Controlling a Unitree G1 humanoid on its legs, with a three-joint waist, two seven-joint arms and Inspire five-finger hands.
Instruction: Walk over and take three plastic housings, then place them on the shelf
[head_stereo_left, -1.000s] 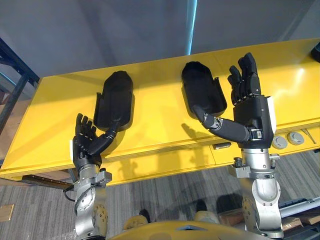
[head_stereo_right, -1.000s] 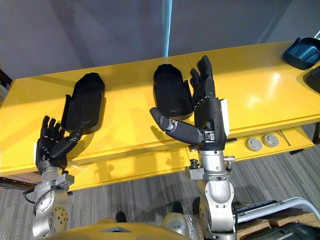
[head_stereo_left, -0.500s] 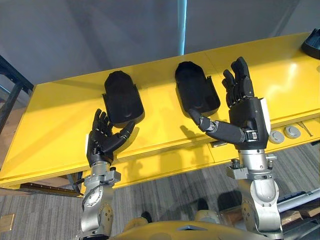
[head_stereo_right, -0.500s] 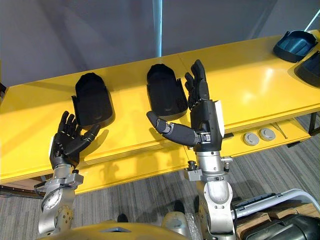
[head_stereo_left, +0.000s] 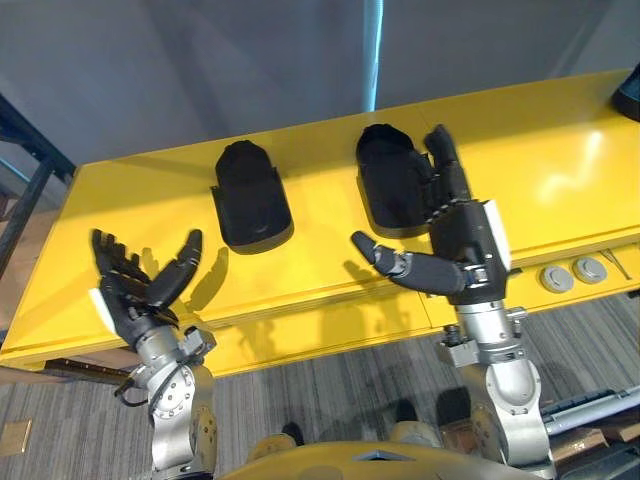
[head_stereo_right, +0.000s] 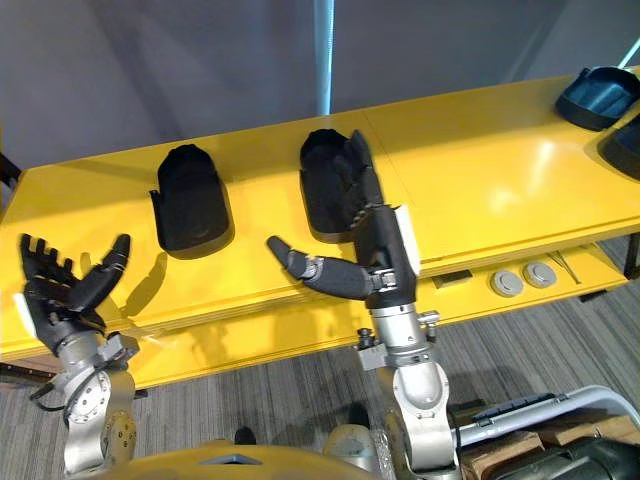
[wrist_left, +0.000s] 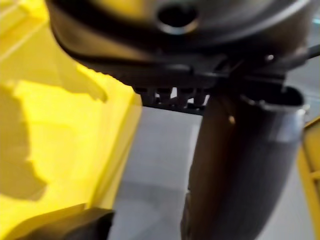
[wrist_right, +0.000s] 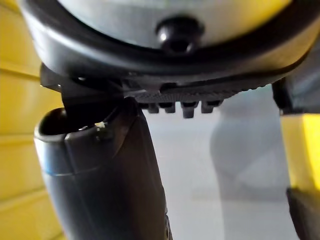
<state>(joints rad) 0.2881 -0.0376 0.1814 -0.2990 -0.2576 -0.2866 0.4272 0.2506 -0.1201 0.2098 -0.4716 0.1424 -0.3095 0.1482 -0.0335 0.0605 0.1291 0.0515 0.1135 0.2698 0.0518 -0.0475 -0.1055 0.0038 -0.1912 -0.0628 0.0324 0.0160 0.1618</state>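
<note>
"Where are my hands?"

"Close to me. My left hand (head_stereo_left: 140, 292) is spread wide open and holds nothing, by the front edge of the yellow surface (head_stereo_left: 560, 170). My right hand (head_stereo_left: 455, 240) is open too."

"And the housings?"

"Farther back. The right housing (head_stereo_left: 385, 180) lies just beside my right hand, its long side pointing away from me. The left housing (head_stereo_left: 250, 200) sits past my left hand, off to its right. I think the right hand is nearer."
</note>
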